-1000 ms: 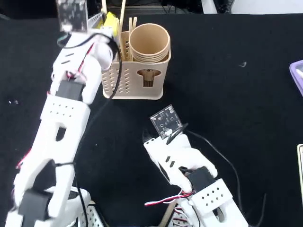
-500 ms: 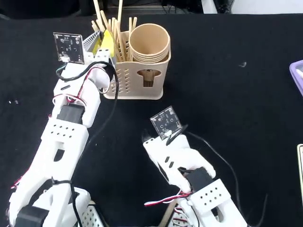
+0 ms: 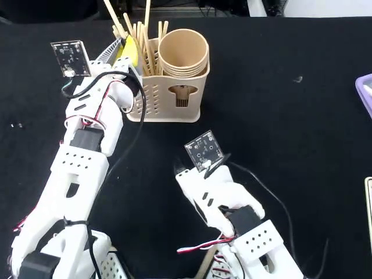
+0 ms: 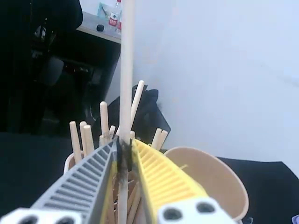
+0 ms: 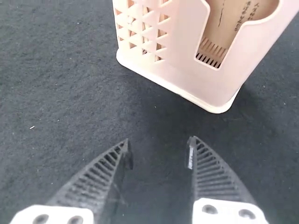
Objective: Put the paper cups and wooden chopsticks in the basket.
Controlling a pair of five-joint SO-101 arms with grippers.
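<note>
Black cloth tabletop [image 3: 290, 145] is carrying the beige slotted plastic basket [image 3: 174, 110], stacked brown paper cups [image 3: 183, 52] inside; left gripper [image 4: 124, 147] is pinching one pale wooden chopstick [image 4: 126, 70] upright over the basket's chopstick compartment, right gripper [image 5: 156, 151] hanging wide, empty, nearby.

The wooden chopsticks [image 3: 150, 49] have their lower halves sunk inside the basket [image 3: 174, 107], and the two tallest run off the far edge of the high view. The paper cups [image 3: 183, 52] are nested, so just stacked rims show and I can't count them. A purple thing [image 3: 364, 93] at the right edge is chopped off, no idea what it is, and a pale speck [image 3: 297, 79] on the table is too tiny to tell. The chopstick [image 4: 126, 70] pinched by the left gripper [image 4: 124, 144] leaves the frame, its lower end lost between the fingers [image 4: 163, 182]. The right wrist view crops the basket too.
</note>
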